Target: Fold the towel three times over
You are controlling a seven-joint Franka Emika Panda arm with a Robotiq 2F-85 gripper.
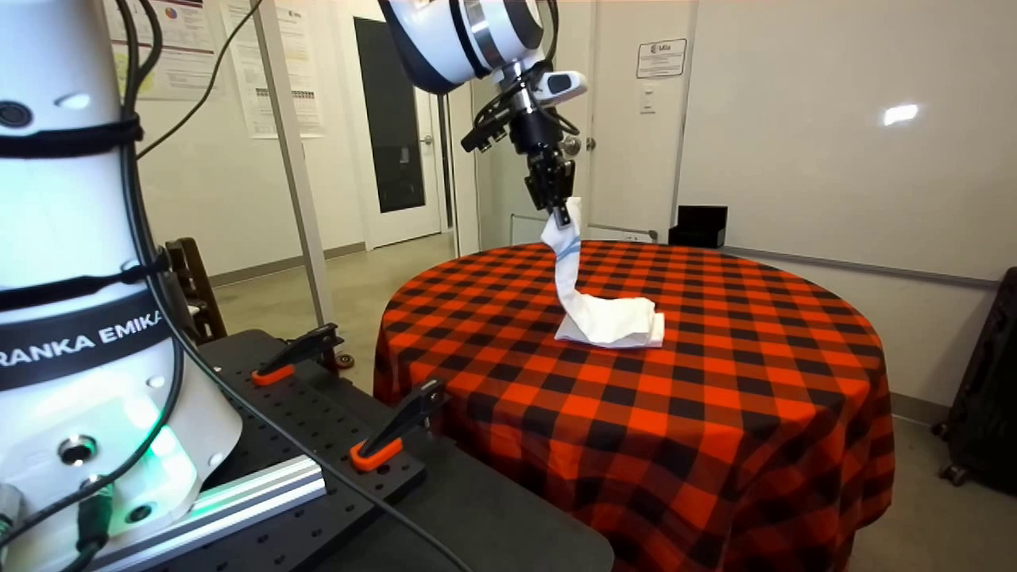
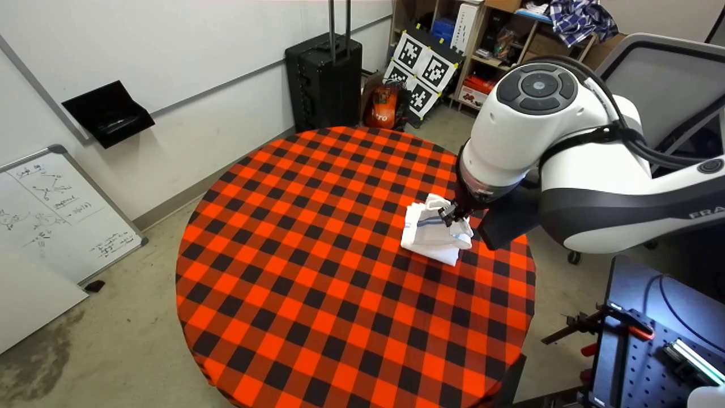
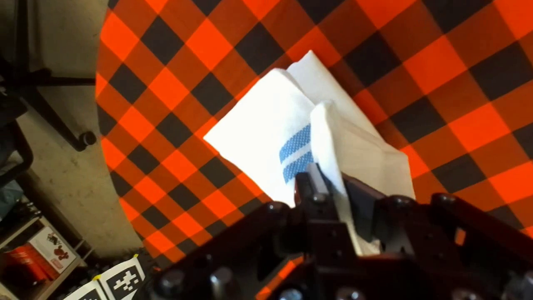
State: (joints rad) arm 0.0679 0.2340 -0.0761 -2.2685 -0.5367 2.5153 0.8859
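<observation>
Below me, in a small folded stack, lies the white towel point(image 1: 616, 319), one end raised in a narrow strip crossed by blue stripes point(image 3: 295, 143). That end is pinched in my gripper point(image 1: 562, 214), cloth between both fingers point(image 3: 316, 187) and a scrap standing up past them. The lower layers rest on the red-and-black checked tablecloth point(image 2: 340, 260), toward the side where my arm point(image 2: 595, 170) hangs over it; their edges do not quite line up.

I take this to be a fold in progress, though I cannot count the layers. To do it well, I should carry the end across the stack rather than pull higher, since more lift could drag the lower layers along. The pinch gathers the cloth, so its sides droop and could fold under; squaring the strip over the stack first should help. Then I would lower until it lies flat, edge to edge, part my fingers gently, and rise straight up so nothing clings.
</observation>
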